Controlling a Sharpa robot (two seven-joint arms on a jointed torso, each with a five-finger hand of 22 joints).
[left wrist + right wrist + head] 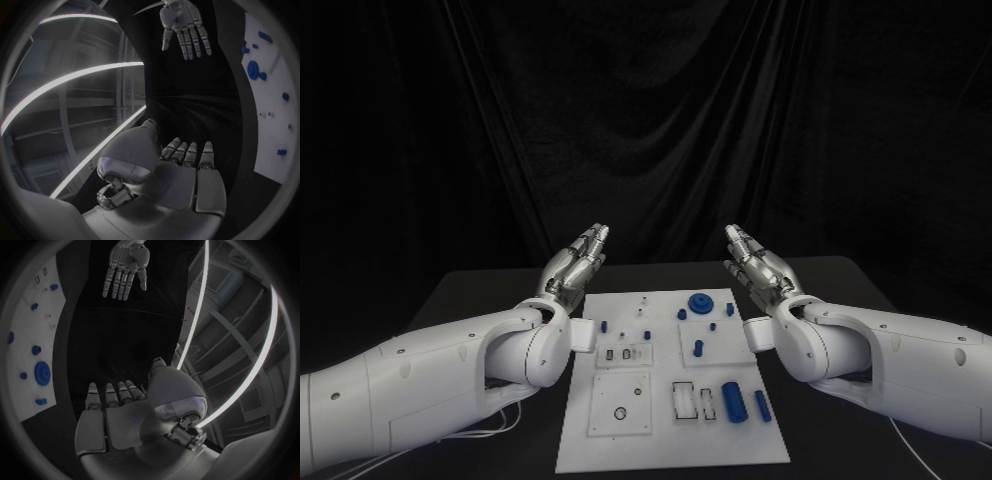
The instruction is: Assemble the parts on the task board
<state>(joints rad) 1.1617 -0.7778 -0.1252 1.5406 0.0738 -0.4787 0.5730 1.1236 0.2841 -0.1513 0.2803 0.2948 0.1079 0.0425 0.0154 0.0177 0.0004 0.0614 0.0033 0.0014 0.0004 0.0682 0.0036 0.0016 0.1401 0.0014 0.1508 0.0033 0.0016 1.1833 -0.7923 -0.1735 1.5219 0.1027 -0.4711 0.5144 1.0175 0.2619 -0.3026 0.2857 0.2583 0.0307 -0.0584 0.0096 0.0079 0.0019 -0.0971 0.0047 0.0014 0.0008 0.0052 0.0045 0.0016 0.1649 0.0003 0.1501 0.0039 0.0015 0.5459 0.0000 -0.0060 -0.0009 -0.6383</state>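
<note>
The white task board (668, 440) lies in the middle of the black table. Several small blue parts lie on it: a round gear-like part (702, 300) at the far end, a thick cylinder (733, 402) and a thinner one (762, 405) near the front right. My left hand (577, 260) is raised beyond the board's far left corner, fingers straight and apart, holding nothing. My right hand (756, 260) mirrors it off the far right corner, flat and empty. The left wrist view shows my left palm (187, 175) and the right hand (184, 27); the right wrist view shows my right palm (119, 415) and the left hand (125, 267).
The board carries outlined slots and a ring (617, 413) on its front left panel. Black table (473, 290) surrounds the board, with a black curtain behind. A white cable (495, 425) runs under my left arm.
</note>
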